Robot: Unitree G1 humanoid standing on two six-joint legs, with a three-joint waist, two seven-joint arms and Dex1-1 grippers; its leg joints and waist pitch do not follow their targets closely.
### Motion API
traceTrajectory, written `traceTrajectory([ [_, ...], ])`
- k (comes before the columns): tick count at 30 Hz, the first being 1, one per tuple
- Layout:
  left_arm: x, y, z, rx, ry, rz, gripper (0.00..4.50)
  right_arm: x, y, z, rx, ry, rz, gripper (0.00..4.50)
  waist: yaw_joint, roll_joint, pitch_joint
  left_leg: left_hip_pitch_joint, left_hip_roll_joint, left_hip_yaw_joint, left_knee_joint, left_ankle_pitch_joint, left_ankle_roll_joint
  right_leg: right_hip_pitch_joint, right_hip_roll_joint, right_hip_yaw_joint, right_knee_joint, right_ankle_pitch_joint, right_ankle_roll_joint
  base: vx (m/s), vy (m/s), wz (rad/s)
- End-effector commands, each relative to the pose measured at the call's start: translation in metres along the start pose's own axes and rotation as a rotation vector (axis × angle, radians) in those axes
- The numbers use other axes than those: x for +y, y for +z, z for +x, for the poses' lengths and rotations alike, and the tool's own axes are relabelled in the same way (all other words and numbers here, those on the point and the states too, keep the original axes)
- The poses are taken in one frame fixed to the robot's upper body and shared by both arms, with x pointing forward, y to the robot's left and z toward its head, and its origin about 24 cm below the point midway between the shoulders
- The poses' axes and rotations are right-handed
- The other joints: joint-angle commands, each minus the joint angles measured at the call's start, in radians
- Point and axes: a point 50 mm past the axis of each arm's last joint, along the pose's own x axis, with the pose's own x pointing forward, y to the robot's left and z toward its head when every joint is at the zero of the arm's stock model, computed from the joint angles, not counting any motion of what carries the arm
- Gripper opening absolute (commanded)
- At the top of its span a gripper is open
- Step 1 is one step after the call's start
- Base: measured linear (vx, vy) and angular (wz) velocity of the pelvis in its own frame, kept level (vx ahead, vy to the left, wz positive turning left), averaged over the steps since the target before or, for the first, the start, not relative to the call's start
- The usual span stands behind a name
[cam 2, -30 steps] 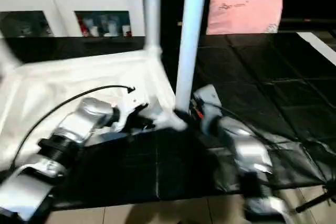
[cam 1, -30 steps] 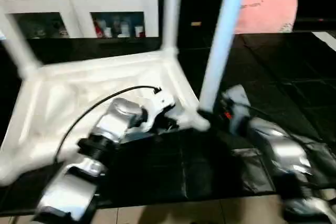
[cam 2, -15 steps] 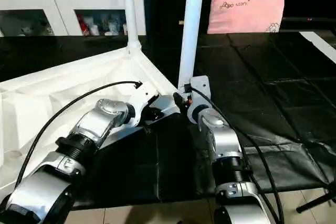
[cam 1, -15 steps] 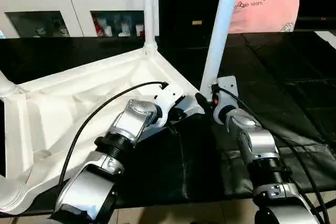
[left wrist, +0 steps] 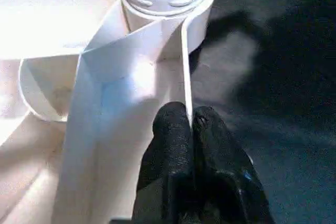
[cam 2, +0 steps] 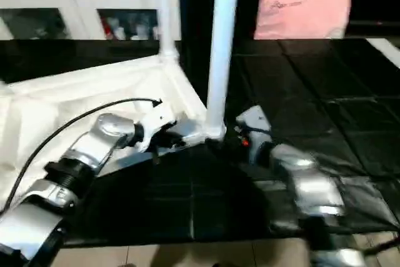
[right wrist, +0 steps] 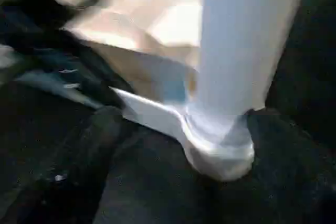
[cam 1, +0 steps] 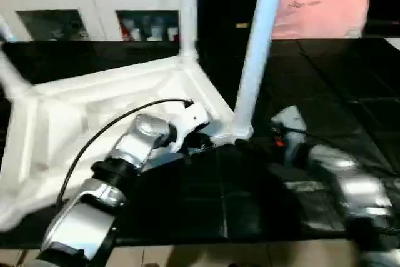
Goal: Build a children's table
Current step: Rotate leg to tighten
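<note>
From the head cameras, the white tabletop (cam 1: 94, 117) lies upside down on the black mat covering the table, its ribbed underside facing up. A leg (cam 1: 255, 48) stands upright in the near right corner socket (cam 1: 232, 133), and a second leg (cam 1: 187, 10) rises from the far corner. Another leg (cam 1: 9, 70) slants up at the left edge. The left gripper (cam 1: 199, 144) reaches to the tabletop's edge beside the near socket. The right arm (cam 1: 340, 179) reaches over the mat, its gripper close beside the foot of that leg. Behind stand a white cabinet (cam 1: 94, 4) and a pink pillow (cam 1: 319, 12).

In the left wrist view, the left gripper's (left wrist: 190, 124) black fingers (left wrist: 170, 135) are pressed together, pinching the thin upright rim (left wrist: 185, 77) of the tabletop just beside the socket, where the foot of the leg sits.

In the right wrist view, the leg (right wrist: 247, 40) stands in its socket (right wrist: 220, 150) on the dark mat. One dark finger (right wrist: 97, 145) of the right gripper shows beside it, off the leg; I cannot tell how far the fingers stand apart.
</note>
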Motion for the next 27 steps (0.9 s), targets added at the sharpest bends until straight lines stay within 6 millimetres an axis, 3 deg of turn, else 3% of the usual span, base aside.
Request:
traceTrajectory([
  [1, -0.005, 0.007, -0.001, -0.011, -0.106, 0.069, 0.00, 0.002, 0.010, -0.008, -0.036, 0.093, -0.042, 4.38, 0.001, -0.008, -0.067, 0.002, 0.025, -0.002, -0.059, -0.137, 0.116, 0.066, -0.070, 0.058, -0.071, -0.230, -0.169, 0.000, 0.000, 0.00],
  [4, -0.009, 0.005, -0.008, 0.015, -0.245, 0.176, 0.00, -0.002, 0.010, -0.018, 0.012, 0.194, -0.076, 4.44, 0.014, -0.006, -0.066, 0.002, 0.024, -0.002, -0.058, -0.146, 0.109, 0.065, -0.071, 0.056, -0.074, -0.266, -0.163, 0.000, 0.000, 0.00],
  [10, -0.012, 0.004, -0.011, 0.038, -0.344, 0.236, 0.00, -0.001, 0.007, -0.017, 0.056, 0.293, -0.117, 4.44, 0.035, -0.004, -0.068, 0.007, 0.030, -0.001, -0.059, -0.138, 0.092, 0.061, -0.073, 0.057, -0.071, -0.262, -0.163, 0.000, 0.000, 0.00],
  [17, -0.019, 0.003, -0.011, 0.063, -0.452, 0.297, 0.00, 0.001, 0.005, -0.010, 0.072, 0.417, -0.113, 3.65, 0.041, -0.010, -0.070, 0.004, 0.030, 0.000, -0.057, -0.128, 0.095, 0.065, -0.072, 0.056, -0.063, -0.221, -0.184, 0.000, 0.000, 0.00],
  [27, -0.021, 0.002, -0.011, 0.064, -0.488, 0.314, 0.00, 0.004, 0.002, -0.006, 0.087, 0.519, -0.102, 2.78, 0.050, -0.016, -0.072, 0.003, 0.031, 0.000, -0.055, -0.111, 0.100, 0.065, -0.073, 0.056, -0.060, -0.231, -0.174, 0.000, 0.000, 0.00],
])
